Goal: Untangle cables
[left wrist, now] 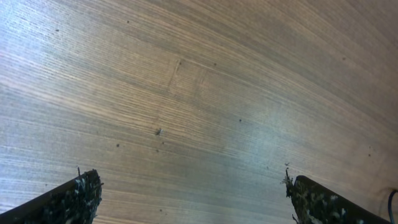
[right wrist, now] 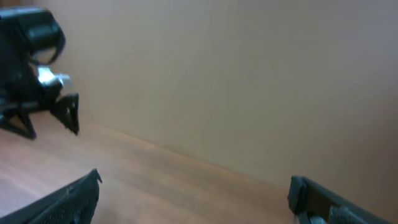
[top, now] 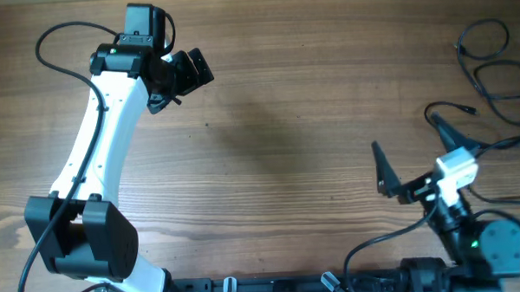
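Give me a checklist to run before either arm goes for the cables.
1. Left pincer open and empty: ok.
2. Right pincer open and empty: ok.
3. Cables in overhead view: ok, at the right side of the table.
4. Whole tangle visible: not ok, it runs off the right edge.
5. Right pincer clear of strands: cannot tell, one lies close.
6. Left pincer near cables: not ok, it is across the table.
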Tool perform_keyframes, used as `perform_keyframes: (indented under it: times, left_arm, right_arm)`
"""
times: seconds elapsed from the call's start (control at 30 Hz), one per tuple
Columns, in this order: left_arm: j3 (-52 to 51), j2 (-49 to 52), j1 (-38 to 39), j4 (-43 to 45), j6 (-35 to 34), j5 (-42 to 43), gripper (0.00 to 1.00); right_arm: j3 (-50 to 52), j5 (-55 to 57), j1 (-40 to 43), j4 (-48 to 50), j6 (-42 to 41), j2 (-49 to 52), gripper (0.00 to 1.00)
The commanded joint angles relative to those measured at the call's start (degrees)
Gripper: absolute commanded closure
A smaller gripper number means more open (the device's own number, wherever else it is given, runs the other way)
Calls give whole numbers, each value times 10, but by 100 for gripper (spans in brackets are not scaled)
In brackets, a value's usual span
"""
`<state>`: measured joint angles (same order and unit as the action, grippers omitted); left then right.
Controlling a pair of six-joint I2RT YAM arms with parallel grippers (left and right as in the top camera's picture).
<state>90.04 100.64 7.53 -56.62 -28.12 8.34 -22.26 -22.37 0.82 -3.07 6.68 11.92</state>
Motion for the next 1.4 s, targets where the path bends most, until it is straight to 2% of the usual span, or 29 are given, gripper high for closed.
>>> perform_keyframes:
  times: [0.0,0.07,0.17,0.3,0.83,0.9,0.97,1.07,1.2,1.27,1.37]
  left_arm:
    - [-1,6,1,0,7,-5,0]
    - [-1,6,1,0,7,-5,0]
    - [-1,6,1,0,7,-5,0]
    - [-1,6,1,0,7,-5,0]
    - [-1,6,1,0,7,-5,0]
    - [-1,5,-1,0,7,-49,0]
    - [-2,-23,4,15,10,-88,0]
    - [-2,-68,11,56,47,-88,0]
    - [-15,-173,14,123,173,-37,0]
    - [-53,-227,13,158,218,-19,0]
    - [-170,-333,12,241,219,-19,0]
  right_arm:
    - [106,21,-17,49,-8,-71,0]
    - [167,21,-25,71,-9,-115,0]
    - [216,21,-29,106,-8,-117,0]
    - [220,43,-29,45,-15,-114,0]
    - [220,44,-29,45,-22,-110,0]
    - [220,44,-29,45,-22,-110,0]
    - [220,44,-29,45,-22,-110,0]
    - [220,44,-29,45,-22,-110,0]
    - [220,44,-29,45,-22,-110,0]
    - [220,44,-29,45,-22,-110,0]
    - [220,44,-29,45,-22,-110,0]
